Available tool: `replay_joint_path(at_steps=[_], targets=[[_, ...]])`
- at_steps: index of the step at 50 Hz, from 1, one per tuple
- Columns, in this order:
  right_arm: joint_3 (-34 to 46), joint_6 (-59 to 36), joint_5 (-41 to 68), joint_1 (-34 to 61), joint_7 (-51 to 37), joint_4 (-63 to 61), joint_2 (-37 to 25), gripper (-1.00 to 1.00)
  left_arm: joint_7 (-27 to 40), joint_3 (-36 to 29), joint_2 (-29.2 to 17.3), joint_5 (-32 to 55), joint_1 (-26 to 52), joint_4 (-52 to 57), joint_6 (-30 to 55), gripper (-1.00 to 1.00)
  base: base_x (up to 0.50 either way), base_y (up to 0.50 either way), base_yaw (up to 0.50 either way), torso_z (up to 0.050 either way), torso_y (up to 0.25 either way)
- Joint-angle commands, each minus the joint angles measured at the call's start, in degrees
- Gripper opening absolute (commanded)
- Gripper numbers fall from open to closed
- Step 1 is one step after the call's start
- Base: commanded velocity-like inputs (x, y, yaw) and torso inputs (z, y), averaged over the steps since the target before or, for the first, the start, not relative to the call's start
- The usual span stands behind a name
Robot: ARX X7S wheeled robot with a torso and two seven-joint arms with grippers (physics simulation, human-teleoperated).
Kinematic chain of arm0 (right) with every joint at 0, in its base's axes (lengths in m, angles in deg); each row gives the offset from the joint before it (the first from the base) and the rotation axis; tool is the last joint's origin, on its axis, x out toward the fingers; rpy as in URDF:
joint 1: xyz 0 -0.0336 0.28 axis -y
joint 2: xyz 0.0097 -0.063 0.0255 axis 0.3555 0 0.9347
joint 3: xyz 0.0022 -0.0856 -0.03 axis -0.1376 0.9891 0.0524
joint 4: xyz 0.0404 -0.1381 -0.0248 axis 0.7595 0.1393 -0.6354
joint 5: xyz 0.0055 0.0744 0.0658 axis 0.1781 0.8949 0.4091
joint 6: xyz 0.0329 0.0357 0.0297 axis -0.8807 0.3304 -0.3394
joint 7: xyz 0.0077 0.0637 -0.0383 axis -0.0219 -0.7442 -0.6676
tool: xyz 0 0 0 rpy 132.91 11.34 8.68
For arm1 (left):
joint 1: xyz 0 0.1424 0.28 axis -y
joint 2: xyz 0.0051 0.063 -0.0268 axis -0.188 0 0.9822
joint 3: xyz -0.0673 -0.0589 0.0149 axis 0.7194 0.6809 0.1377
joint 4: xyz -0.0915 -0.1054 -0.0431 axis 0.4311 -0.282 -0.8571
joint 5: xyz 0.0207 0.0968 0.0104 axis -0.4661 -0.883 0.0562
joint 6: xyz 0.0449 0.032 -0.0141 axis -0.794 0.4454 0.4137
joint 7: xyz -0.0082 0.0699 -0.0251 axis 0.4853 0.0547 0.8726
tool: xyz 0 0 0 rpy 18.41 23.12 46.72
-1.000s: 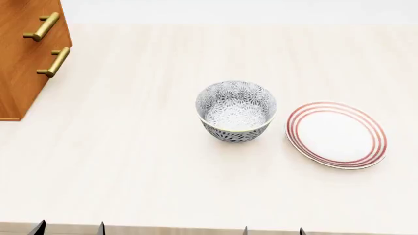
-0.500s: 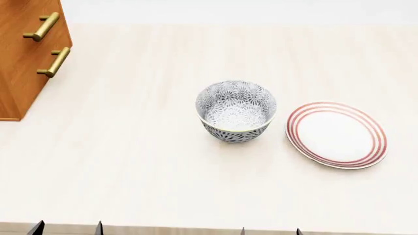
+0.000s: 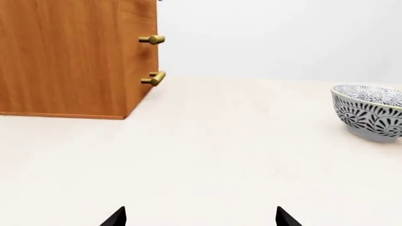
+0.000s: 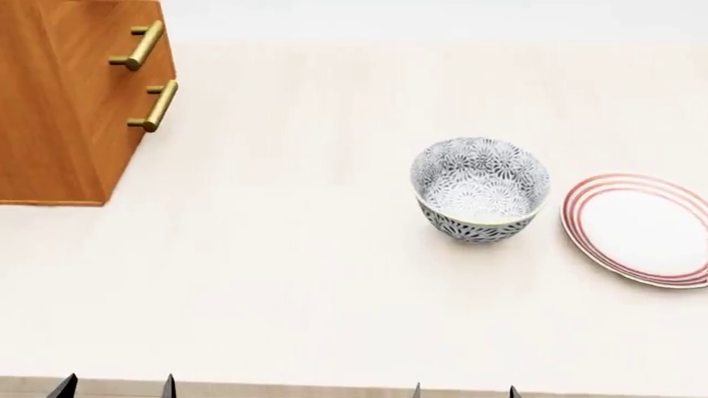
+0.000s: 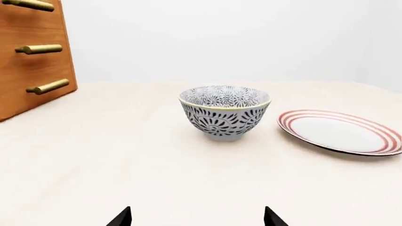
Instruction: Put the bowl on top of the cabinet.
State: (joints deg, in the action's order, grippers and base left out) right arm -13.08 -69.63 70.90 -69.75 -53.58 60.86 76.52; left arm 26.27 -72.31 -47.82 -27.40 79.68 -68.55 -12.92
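View shifted left since half a second ago: cabinet [image 4: 66,99] more in frame. Bowl [image 4: 482,189] upright on table [image 4: 277,274], beside plate [image 4: 642,228], untouched. Left gripper [image 3: 199,217] and right gripper [image 5: 196,217]: jaws spread, empty. Grasp pending.

Bare table [image 4: 277,274] around bowl [image 4: 480,189]; plate [image 4: 642,228] close beside.

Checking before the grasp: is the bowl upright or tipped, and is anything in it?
Upright and empty. The bowl sits on its base on the table, rim level, and the head view shows only its patterned inside.
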Motion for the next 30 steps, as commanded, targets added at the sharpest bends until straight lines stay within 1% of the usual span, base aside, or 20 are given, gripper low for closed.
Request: replay_joint_path(at_steps=[1, 15, 18, 30], targets=[[0.9, 0.3, 0.4, 0.0, -1.1, 0.0, -0.7, 1.0, 0.9, -0.9, -0.7, 0.7, 0.1, -0.1, -0.1, 1.0, 0.0, 0.5, 0.0, 0.0, 0.0], [1.9, 0.2, 1.1, 0.2, -2.1, 0.1, -1.4, 1.0, 1.8, -1.9, -1.4, 1.4, 0.2, -0.3, -0.4, 1.0, 0.0, 0.5, 0.0, 0.0, 0.0], [2.2, -0.1, 1.5, 0.3, -2.0, 0.2, -1.6, 1.0, 2.0, -2.1, -1.6, 1.5, 0.3, -0.5, -0.5, 1.0, 0.0, 0.17, 0.0, 0.0, 0.0], [2.5, -3.2, 2.2, 1.0, -4.0, -0.5, -1.7, 1.0, 2.6, -2.9, -2.0, 1.9, 0.9, -1.5, -0.7, 1.0, 0.0, 0.0, 0.0, 0.0, 0.0]])
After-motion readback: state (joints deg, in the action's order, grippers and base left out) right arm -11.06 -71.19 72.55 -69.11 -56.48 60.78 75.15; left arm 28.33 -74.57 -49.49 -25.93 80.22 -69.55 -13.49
